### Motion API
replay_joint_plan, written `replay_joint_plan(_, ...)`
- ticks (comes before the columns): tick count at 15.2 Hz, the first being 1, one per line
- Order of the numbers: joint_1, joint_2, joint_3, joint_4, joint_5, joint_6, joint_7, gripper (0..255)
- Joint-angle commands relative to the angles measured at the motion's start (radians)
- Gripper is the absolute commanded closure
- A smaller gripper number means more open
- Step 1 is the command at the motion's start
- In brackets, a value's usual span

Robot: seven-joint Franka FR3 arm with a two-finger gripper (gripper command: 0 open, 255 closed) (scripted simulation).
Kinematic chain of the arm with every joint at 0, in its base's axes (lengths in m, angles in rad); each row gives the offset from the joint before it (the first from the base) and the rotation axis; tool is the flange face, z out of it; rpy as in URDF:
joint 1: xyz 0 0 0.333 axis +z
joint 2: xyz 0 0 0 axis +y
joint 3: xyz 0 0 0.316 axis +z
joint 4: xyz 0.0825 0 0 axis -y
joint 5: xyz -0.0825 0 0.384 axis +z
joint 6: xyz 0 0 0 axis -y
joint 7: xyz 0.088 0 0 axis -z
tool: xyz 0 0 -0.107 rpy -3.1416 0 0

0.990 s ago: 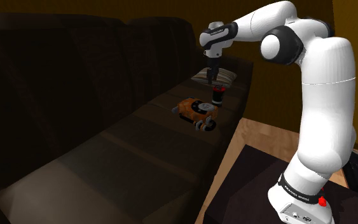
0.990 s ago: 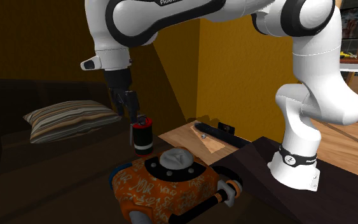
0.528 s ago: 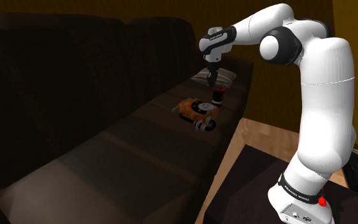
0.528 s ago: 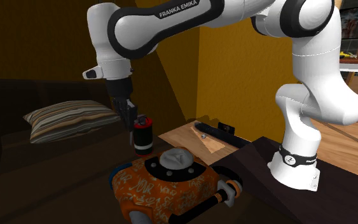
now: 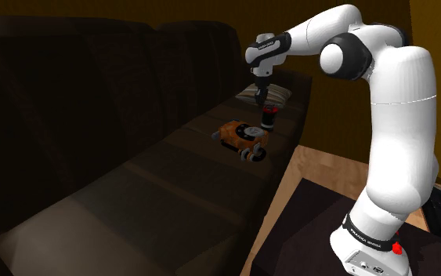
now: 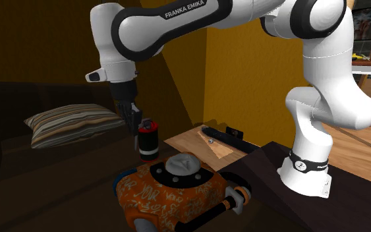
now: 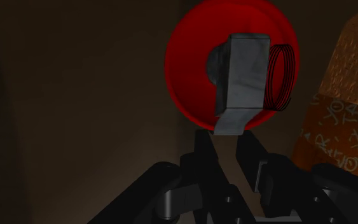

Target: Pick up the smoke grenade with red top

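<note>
The smoke grenade stands upright on the dark sofa seat, a black can with a red top and a grey lever. It also appears in the shoulder view, just behind an orange toy. My black gripper comes down from above at the grenade's top, on the side toward the pillow. In the wrist view the gripper is shut, its fingertips pinching the lower end of the grey lever. In the shoulder view the gripper hangs right over the can.
An orange graffiti-patterned round toy lies on the seat directly in front of the grenade, nearly touching it. A striped pillow sits behind. The sofa back rises along the shoulder view's left; wooden floor and my dark stand lie to its right.
A second ago the fingers stood open above the grenade's top. They have since shifted slightly and closed on the lever. Nothing has moved in the last half second.
</note>
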Motion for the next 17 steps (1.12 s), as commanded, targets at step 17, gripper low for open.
replay_joint_plan(17, -0.01, -0.013, -0.006, 0.186, -0.007, -0.199, 0.004, 255)
